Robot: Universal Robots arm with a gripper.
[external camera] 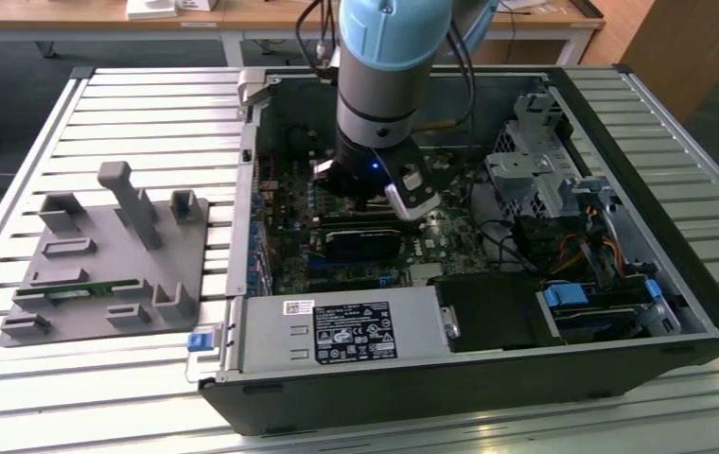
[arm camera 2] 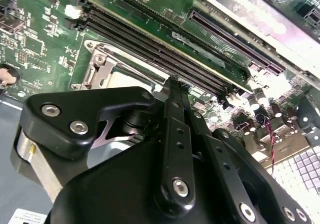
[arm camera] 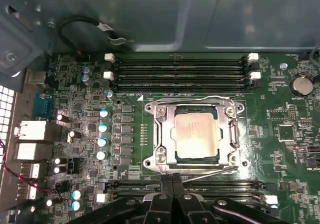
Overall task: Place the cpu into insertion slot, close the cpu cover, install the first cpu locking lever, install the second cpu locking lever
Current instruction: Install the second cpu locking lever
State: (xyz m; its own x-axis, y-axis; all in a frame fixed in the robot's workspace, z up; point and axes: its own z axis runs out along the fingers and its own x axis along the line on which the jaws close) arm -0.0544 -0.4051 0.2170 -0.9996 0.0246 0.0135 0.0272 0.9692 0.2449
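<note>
CPU seated in insertion slot, cpu cover shut; gripper beside slot, jaws pressed together, empty.

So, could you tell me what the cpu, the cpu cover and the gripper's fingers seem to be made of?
The cpu has a pale silvery-tan face with a dull brushed sheen, probably metal. The cpu cover around it looks like bare stamped steel: bright, thin and reflective. The gripper has matte black fingers with silver screws, either plastic or coated metal; the look leaves that open.
</note>
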